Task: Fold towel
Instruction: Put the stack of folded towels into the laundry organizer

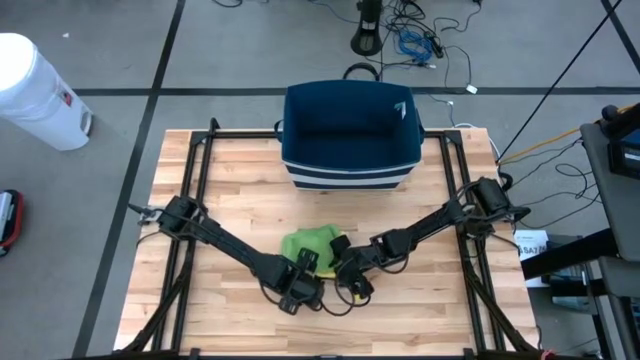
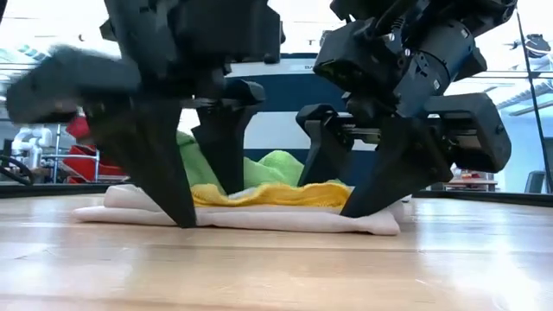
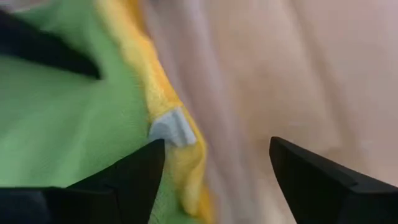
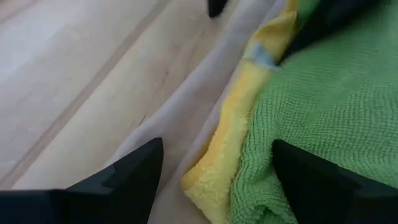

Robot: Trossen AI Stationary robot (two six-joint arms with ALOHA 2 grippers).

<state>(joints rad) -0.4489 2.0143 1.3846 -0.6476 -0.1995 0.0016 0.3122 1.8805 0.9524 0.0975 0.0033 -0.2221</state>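
Both hands down at the near edge of the towel stack (image 2: pixel 259 203) on the wooden surface (image 1: pixel 240 190): left hand (image 2: pixel 186 173) fingers spread, tips on the cream layer; right hand (image 2: pixel 359 177) likewise spread. Layers: cream, yellow, green. Navy bin (image 1: pixel 350 135) behind.

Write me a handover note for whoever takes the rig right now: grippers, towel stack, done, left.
Left gripper: open, fingertips down on the near edge of the towel stack, gripping nothing.
Right gripper: open, also planted on the stack's near edge beside the left one.
Towels: green towel bunched on top, yellow towel under it, cream towel at the bottom, lying flat on the wooden table at front centre. Blue bin stands at the table's far edge.
Done: nothing looks neatly folded; the green one is rumpled.
Left: likely close on an edge and make the fold.
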